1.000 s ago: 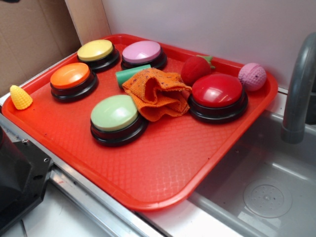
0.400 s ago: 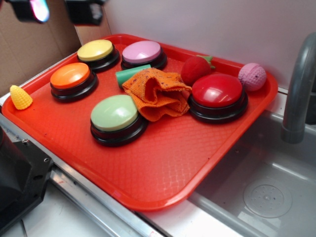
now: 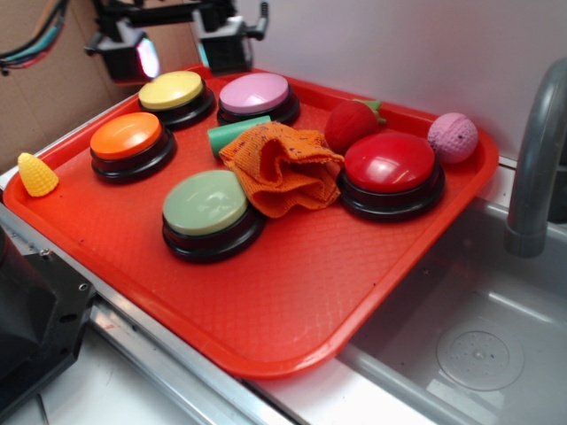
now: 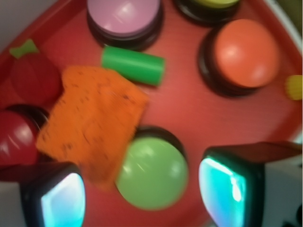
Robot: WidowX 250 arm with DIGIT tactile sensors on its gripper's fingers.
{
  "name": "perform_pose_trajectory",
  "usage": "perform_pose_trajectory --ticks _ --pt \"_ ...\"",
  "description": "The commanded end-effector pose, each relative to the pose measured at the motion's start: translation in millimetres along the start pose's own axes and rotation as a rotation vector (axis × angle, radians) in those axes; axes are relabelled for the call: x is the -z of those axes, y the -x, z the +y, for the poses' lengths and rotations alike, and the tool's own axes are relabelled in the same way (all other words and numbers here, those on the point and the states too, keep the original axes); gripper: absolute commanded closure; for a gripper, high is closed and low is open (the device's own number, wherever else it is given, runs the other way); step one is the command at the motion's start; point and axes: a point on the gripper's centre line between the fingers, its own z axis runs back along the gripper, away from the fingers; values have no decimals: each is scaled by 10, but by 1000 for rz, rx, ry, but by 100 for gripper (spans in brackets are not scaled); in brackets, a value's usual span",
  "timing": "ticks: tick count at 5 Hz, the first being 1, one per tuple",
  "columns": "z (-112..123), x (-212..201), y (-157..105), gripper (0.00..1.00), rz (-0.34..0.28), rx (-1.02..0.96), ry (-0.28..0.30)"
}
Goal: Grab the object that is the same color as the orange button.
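Red tray (image 3: pixel 292 301) sits beside a sink. Nearest on it: green-domed button (image 3: pixel 205 205), w/ the orange rag (image 3: pixel 282 168) crumpled just behind, touching it and the red-domed button (image 3: pixel 391 168). Orange button (image 3: pixel 128 137) at tray's left, apart from rag; yellow corn toy (image 3: pixel 36 174) on the left rim. Green cylinder (image 3: pixel 237 133) lies at rag's far edge. Farthest: end effector (image 3: pixel 182 49), above the back-left corner, fingers apart, holding nothing.

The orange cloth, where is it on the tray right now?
In the exterior view the orange cloth lies crumpled mid-tray, between the green button and the red button, with the green cylinder just behind it.
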Motion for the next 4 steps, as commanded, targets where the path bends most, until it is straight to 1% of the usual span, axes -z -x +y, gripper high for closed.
perform_pose_trajectory --ticks 1,2,3,4 --pt "-159 291 -288 0 -18 -94 66" --pt "-238 572 -381 0 -22 -129 35" --pt "-239 732 -435 0 -25 -166 41" --pt "-196 830 -468 0 -19 -185 61"
